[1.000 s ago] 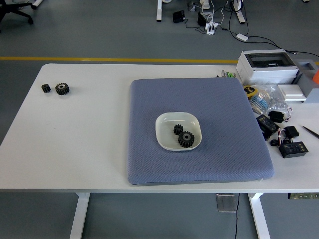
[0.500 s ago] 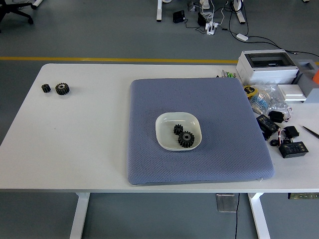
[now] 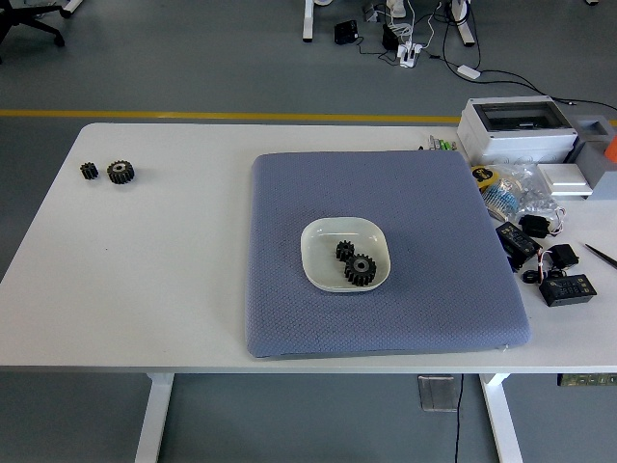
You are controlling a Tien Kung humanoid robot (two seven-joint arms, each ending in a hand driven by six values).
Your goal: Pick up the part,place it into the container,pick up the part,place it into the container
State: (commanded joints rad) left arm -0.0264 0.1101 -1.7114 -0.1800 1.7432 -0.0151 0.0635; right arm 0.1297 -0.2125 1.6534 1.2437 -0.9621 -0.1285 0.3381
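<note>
across the whole view lies the broad white rectangular table, and neither of my hands shows anywhere over it, so i cannot tell whether my fingers are released, clenched or grasping anything. next in size is the blue-grey woven square mat, lying flat on the right half of the table. beyond its far right corner sits a white plastic box with a clear lid, and along the right edge a clutter of black adapters and cables lies just beside the mat.

at the mat's middle rests the pale rounded-square shallow dish, the container. inside it are two parts, a larger black toothed gear and a smaller black gear, touching or nearly so.

well apart, near the table's far left corner, lie a second larger black gear and a tiny black pinion just beside it.

i judge the dish already holds two parts, so the job may be done, or the left pair may be next. if i reach for those, the risks are these: the two lie close, so my fingers closing on one could knock the other away or off the far table edge; the pinion is small and could slip from my grip; and dropping a part onto the gears in the shallow dish could bounce it over the low rim.
</note>
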